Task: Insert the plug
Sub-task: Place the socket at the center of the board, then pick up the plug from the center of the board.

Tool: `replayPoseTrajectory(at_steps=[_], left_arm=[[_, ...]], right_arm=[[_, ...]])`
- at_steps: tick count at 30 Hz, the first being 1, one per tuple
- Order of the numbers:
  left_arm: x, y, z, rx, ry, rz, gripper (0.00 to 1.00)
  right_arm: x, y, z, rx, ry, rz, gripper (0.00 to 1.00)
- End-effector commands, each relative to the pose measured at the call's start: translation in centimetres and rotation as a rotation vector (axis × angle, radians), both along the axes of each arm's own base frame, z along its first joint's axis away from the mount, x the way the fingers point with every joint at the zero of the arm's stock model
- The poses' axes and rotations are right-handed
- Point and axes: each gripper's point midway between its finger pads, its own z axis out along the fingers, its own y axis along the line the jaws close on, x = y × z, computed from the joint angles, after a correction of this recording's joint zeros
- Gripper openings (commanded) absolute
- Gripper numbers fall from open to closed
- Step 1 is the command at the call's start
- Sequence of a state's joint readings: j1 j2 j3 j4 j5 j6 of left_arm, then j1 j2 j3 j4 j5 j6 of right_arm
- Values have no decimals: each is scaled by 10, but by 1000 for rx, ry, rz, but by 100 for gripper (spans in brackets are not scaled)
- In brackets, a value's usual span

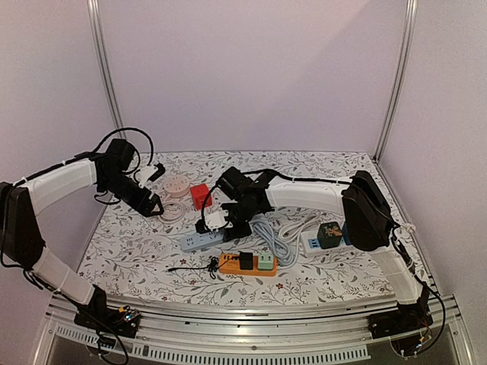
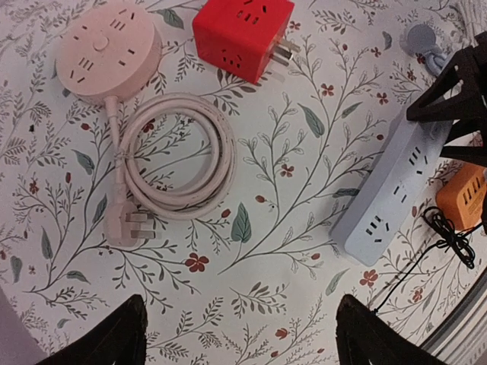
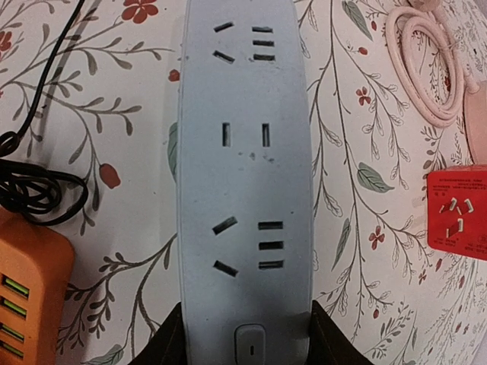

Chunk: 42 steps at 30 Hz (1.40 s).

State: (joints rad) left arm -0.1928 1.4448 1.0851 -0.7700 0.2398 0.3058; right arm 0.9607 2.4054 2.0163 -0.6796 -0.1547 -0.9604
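Your left gripper (image 2: 242, 338) hangs open above the table (image 2: 289, 251), holding nothing. The pink plug (image 2: 125, 226) lies flat there, touching its coiled cord (image 2: 179, 156). Your right gripper (image 3: 243, 338) clamps the blue-grey power strip (image 3: 243, 152) at its switch end.

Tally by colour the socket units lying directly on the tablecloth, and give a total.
Pink round hub: 1
Red cube: 1
Blue-grey strip: 1
Orange strip: 1
White strip: 1
Total: 5

Round socket (image 2: 106, 49) lies left of cube adapter (image 2: 242, 34); long strip (image 2: 396, 190) nearer, right of coiled cable (image 2: 179, 156).
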Motion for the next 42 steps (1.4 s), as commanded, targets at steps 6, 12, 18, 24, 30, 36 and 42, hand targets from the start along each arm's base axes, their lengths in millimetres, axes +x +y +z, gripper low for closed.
replayPoseTrajectory(at_steps=[6,12,18,24,30,36,42], left_arm=[[38,-1,7,-3,-30,41,89],[67,-18,10,-46,-18,64,99],[95,-43,-8,-5,9,88,99],[134,-52,-15,-1,15,161,99],[154,-65,-28,-18,78,299,97],[136,-101,-42,0,116,347,99],[135,-110,-63,5,151,434,99]], right_arm=[[8,-17,-18,-43,48,-92,59],[22,-4,35,148,4,-160,99],[32,-14,102,345,27,-226,99],[58,-50,161,587,111,-462,99],[114,-109,167,626,23,-959,99],[119,-123,147,611,59,-1075,98],[109,-112,141,624,156,-1055,97]])
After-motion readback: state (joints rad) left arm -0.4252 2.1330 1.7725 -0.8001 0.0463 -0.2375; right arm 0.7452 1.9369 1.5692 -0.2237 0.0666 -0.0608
